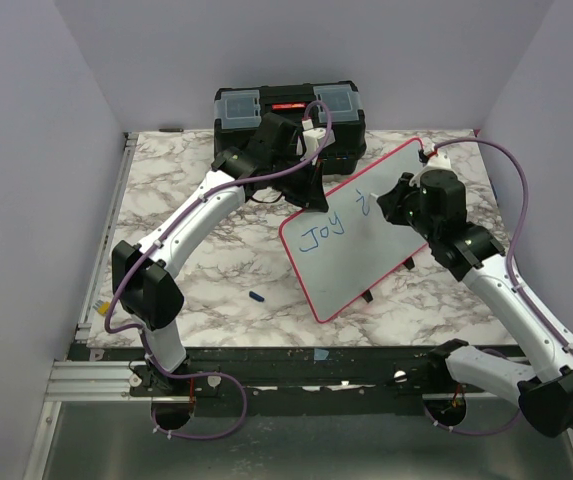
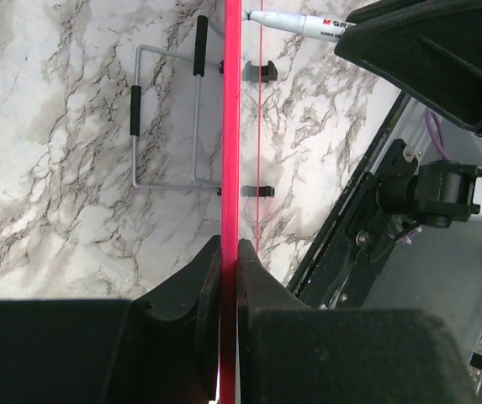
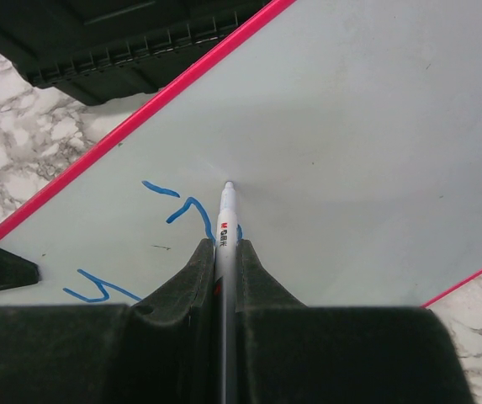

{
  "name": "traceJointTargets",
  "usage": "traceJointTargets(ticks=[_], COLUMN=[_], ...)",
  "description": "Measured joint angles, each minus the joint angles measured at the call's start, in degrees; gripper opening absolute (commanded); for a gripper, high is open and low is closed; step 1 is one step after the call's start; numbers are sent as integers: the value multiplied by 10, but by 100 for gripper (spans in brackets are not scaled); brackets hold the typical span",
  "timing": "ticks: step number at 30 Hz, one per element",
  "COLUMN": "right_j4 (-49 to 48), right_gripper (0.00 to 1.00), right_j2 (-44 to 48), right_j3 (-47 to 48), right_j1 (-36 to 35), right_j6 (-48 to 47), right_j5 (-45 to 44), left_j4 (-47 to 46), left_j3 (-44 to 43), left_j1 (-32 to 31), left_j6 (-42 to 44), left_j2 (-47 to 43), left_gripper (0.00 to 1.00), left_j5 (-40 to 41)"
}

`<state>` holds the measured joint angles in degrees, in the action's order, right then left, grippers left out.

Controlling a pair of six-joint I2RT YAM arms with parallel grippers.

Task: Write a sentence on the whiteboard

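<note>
As you look in from the arm bases, you first meet a small blue object (image 1: 256, 297) lying alone on the marble table (image 1: 196, 270). Just beyond it, right of centre, sits the whiteboard (image 1: 366, 260), turned at an angle so one corner points toward you. On its left part you can read "Joy" (image 1: 323, 233) in blue. Your right gripper (image 3: 225, 248) is clenched on a white marker (image 3: 226, 210), whose tip is at the white surface beside a few blue strokes (image 3: 186, 206). Farther on, your left gripper (image 2: 230, 248) is pinched tight on the board's red rim (image 2: 232, 126) at its far left edge. From that wrist you also see a wire stand (image 2: 194, 126) with black grips on the marble under the board. At the far edge stands the black toolbox (image 1: 286, 110), just behind the left gripper.
</note>
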<state>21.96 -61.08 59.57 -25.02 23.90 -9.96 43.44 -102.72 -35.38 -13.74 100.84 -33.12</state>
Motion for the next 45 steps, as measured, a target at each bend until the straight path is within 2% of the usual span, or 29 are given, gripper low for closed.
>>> traceJointTargets(ticks=[22,45], right_j4=[-17,-13], right_gripper=[1,1], right_j2=[28,7], right_j3=[-62,-31], right_j1=[0,0], right_j6=[5,7], right_j5=[0,0], left_j4=[2,1], left_j3=[1,3], left_j1=[1,2], left_j6=[0,0], left_j2=[0,0], left_gripper=[0,0], left_j5=[2,3])
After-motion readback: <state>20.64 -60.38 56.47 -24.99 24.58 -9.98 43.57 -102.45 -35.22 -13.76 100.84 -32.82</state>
